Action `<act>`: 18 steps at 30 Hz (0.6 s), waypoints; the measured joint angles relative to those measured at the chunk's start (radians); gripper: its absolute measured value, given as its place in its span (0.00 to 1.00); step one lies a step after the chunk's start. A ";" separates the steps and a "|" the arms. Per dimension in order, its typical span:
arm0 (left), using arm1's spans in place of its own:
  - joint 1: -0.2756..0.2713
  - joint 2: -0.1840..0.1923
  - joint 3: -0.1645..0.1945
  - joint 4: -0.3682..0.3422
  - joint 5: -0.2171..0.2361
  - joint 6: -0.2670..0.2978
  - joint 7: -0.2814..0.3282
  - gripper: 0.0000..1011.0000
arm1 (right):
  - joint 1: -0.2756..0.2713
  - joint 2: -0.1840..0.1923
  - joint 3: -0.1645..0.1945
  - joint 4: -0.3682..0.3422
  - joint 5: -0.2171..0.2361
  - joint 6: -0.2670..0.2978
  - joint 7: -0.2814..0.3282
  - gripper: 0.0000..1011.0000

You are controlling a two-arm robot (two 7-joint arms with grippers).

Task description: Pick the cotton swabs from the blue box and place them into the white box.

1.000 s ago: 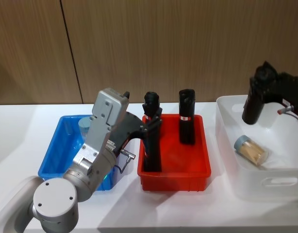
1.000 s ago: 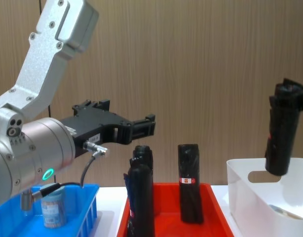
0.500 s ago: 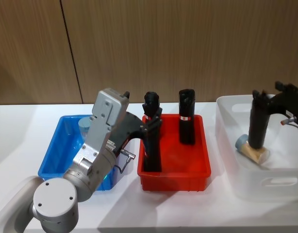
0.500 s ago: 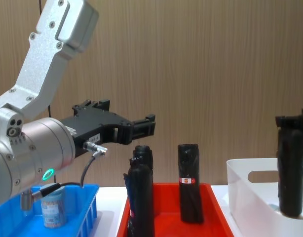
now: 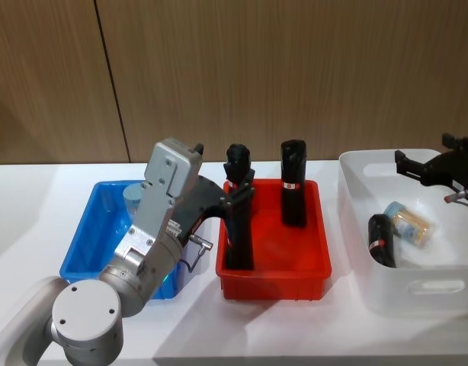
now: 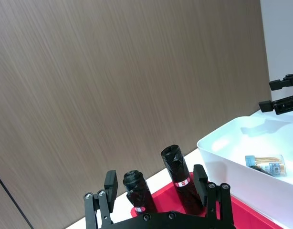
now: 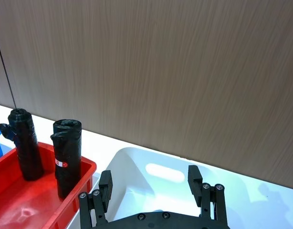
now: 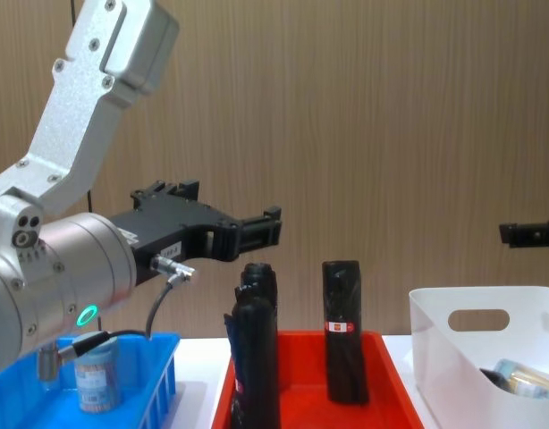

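Head view: a white table (image 5: 36, 206) in front of a wood-panelled wall (image 5: 295, 76). One cotton swab jar (image 5: 133, 200) stands in the blue box (image 5: 85, 244) beneath the left gripper (image 5: 238, 192), fingers apart. Another jar (image 5: 411, 224) lies in the white box (image 5: 417, 286) below the empty right gripper (image 5: 428, 164), fingers spread.

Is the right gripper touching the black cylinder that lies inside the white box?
Apart. In the head view the right gripper, fingers open, hangs above the white box, with bare white floor between it and the black cylinder.

head above, chest low — both facing bins
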 joint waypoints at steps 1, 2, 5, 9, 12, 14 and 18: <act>0.000 0.000 0.000 0.000 0.000 0.000 0.000 0.99 | -0.001 0.000 0.000 0.000 0.000 0.000 0.000 0.99; 0.000 0.000 0.000 0.000 0.000 0.000 0.000 0.99 | -0.002 0.001 0.001 0.000 0.001 -0.001 0.000 0.99; 0.000 0.000 0.000 0.000 0.000 0.000 0.000 0.99 | -0.003 0.002 0.001 0.000 0.004 -0.003 0.000 0.99; 0.000 0.000 0.000 0.000 0.000 0.000 0.000 0.99 | -0.005 0.002 0.002 0.000 0.006 -0.004 0.001 0.99; 0.000 0.000 0.000 0.000 0.000 0.000 0.000 0.99 | -0.006 0.003 0.002 0.000 0.006 -0.004 0.001 0.99; 0.000 0.000 0.000 0.000 0.000 0.000 0.000 0.99 | -0.006 0.003 0.002 0.000 0.006 -0.004 0.002 0.99; 0.000 0.000 0.000 0.000 0.000 0.000 0.000 0.99 | -0.007 0.003 0.002 0.000 0.007 -0.005 0.002 0.99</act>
